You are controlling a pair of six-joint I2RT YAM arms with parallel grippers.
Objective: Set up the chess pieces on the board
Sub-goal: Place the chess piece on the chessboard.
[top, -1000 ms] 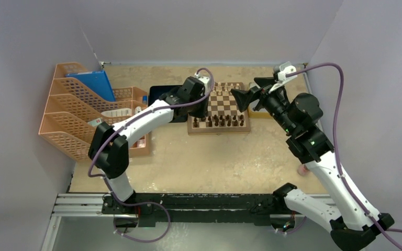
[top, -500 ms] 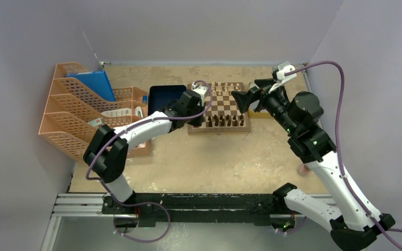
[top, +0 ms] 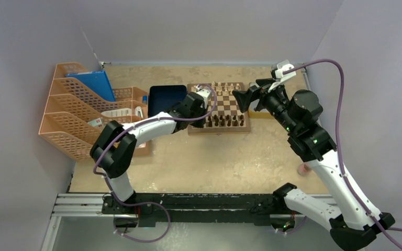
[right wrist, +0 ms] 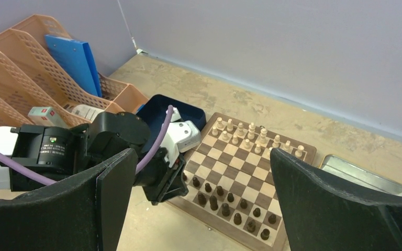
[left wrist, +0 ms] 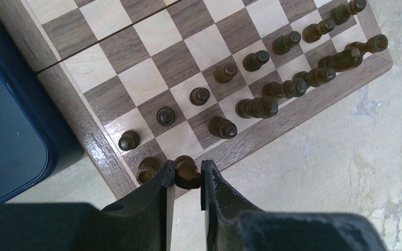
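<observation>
The wooden chessboard [top: 222, 107] lies at the table's far middle and also shows in the left wrist view [left wrist: 152, 78] and the right wrist view [right wrist: 243, 172]. Dark brown chess pieces [left wrist: 261, 107] stand in two rows along its near edge; pale pieces [right wrist: 251, 133] line its far edge. My left gripper [left wrist: 187, 175] is shut on a dark piece [left wrist: 186, 171] over the board's near left corner area. My right gripper [top: 245, 97] is open and empty, held above the board's right side.
A dark blue tray [top: 166, 97] lies against the board's left edge. A silver metal tray [right wrist: 366, 178] sits at the board's right. Orange file racks [top: 78, 112] with a blue folder fill the left of the table.
My left gripper has moved down over the board's near left corner, carrying the dark piece. The right arm has barely moved.
</observation>
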